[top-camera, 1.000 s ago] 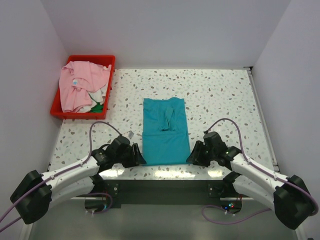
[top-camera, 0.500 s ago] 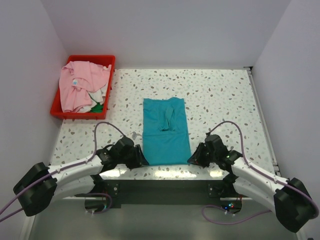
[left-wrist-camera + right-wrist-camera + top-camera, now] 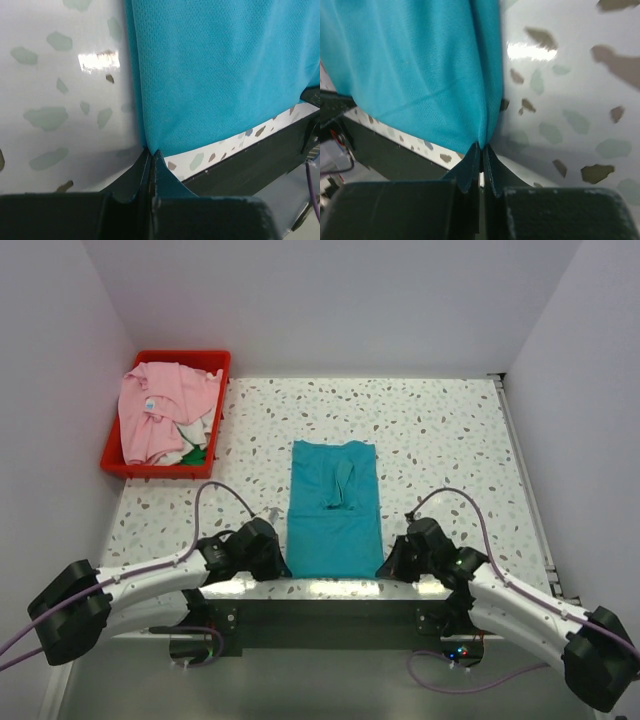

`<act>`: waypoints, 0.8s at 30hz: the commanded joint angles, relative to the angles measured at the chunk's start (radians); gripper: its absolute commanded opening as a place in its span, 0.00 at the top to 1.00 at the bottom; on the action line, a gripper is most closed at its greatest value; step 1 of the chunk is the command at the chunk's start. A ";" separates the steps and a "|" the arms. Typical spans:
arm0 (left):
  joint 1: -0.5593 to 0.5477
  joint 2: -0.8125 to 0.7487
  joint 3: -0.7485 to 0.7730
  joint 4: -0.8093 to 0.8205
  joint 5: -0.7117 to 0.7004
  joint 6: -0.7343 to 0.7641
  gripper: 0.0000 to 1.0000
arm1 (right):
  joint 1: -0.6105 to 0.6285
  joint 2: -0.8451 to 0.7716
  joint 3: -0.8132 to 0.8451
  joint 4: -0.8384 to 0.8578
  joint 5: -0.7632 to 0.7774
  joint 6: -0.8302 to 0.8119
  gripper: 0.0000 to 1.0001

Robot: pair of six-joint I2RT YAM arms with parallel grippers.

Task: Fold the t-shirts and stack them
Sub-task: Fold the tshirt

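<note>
The teal t-shirt (image 3: 335,510) lay flat in the middle of the worktop (image 3: 450,430). It was folded into a long strip, with its near end right at the front edge. A small bump of cloth sat on top of it, toward the far end.

My left pincer (image 3: 150,154) was squeezed shut on its near left corner. My right pincer (image 3: 481,146) was squeezed shut on its near right corner. Each had only a little bit of cloth at the tips.

I thought the shirt would be soft, light and floppy. It would likely sag in the middle if I lifted it, and it could slip out of such a small pinch. The two corners seemed the best places to hold, so the edge would come up straight for folding over.

The pink t-shirt (image 3: 160,420) was well apart, heaped in the red bin (image 3: 185,354) at the far left, not yet folded.
</note>
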 commanded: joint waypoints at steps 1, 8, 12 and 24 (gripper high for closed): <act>-0.065 -0.076 0.034 -0.127 -0.071 -0.027 1.00 | 0.095 -0.096 -0.035 -0.128 0.013 0.012 1.00; -0.245 -0.150 0.097 -0.302 -0.171 -0.139 1.00 | 0.242 -0.317 0.027 -0.361 0.126 0.078 1.00; -0.245 -0.174 0.204 -0.382 -0.225 -0.116 1.00 | 0.242 -0.309 0.159 -0.459 0.177 0.024 1.00; -0.217 -0.146 0.393 -0.454 -0.277 -0.042 1.00 | 0.242 -0.229 0.356 -0.516 0.252 -0.039 1.00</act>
